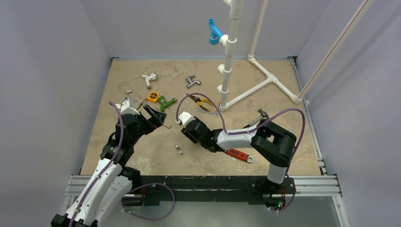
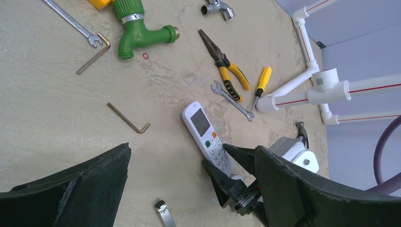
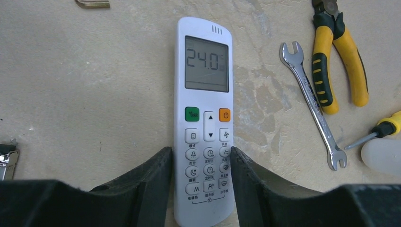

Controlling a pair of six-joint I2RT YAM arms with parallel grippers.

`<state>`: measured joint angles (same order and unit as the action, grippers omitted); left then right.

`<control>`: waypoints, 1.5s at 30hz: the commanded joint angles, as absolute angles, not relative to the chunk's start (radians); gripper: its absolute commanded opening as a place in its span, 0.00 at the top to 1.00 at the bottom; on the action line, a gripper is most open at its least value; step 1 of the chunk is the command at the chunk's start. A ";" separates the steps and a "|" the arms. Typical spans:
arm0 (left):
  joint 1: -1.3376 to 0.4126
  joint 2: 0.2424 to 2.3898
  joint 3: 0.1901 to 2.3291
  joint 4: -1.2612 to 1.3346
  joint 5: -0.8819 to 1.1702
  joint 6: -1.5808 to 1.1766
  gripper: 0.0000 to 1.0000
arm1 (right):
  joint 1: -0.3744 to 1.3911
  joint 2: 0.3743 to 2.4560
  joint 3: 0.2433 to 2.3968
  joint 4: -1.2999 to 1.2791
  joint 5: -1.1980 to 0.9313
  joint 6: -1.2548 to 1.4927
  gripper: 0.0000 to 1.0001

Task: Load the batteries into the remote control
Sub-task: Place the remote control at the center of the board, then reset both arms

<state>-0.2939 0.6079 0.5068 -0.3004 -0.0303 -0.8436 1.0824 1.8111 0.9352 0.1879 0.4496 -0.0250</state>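
Pale walls close in a tan table [image 1: 142, 156], with a white pipe frame [image 1: 227, 61] standing well beyond the remote control [image 3: 203, 94] on its far right. The right arm [image 1: 274, 142] reaches in low from the remote's near right, and its right hand [image 3: 198, 161] is clamped on the handset: the two dark fingers [image 3: 151, 175] press the long edges at the button end. That leaves the display end free, a sensible hold for steadying or turning it.

The left hand [image 1: 157, 119] hangs just to the left of the remote with its jaws spread wide and nothing between them, probably waiting to help.

The remote lies face up, its screen showing 24.0. I judge from this that cells already sit inside, though no orange batteries appear anywhere. The battery bay is on the underside and hidden, so I cannot tell whether a cover is fitted. The handset rests on the table.

To the remote's right lie yellow-handled pliers [image 3: 338, 56] and a spanner [image 3: 309, 104]. A bent hex key [image 2: 127, 118] lies to its left. A small silvery piece [image 2: 163, 213] nearer the arms is cut off at the frame edge.
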 commanded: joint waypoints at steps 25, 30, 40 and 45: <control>-0.278 0.656 0.563 -0.254 -0.009 -0.780 0.00 | 0.593 1.074 0.532 0.214 -0.054 0.495 0.19; -0.279 0.662 0.572 -0.278 -0.038 -0.770 0.00 | 0.219 0.908 0.317 0.268 -0.292 0.665 0.19; -0.279 0.609 0.534 -0.260 -0.067 -0.749 0.00 | 0.158 0.800 0.241 0.247 -0.085 0.647 0.15; -0.279 0.623 0.531 -0.257 -0.068 -0.756 0.00 | 0.161 0.799 0.240 0.315 -0.046 0.627 0.04</control>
<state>-0.2871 0.6159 0.5304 -0.2939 -0.0566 -0.7734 0.1608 0.8085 0.2401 0.2356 -0.1123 0.6395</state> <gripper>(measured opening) 0.998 0.933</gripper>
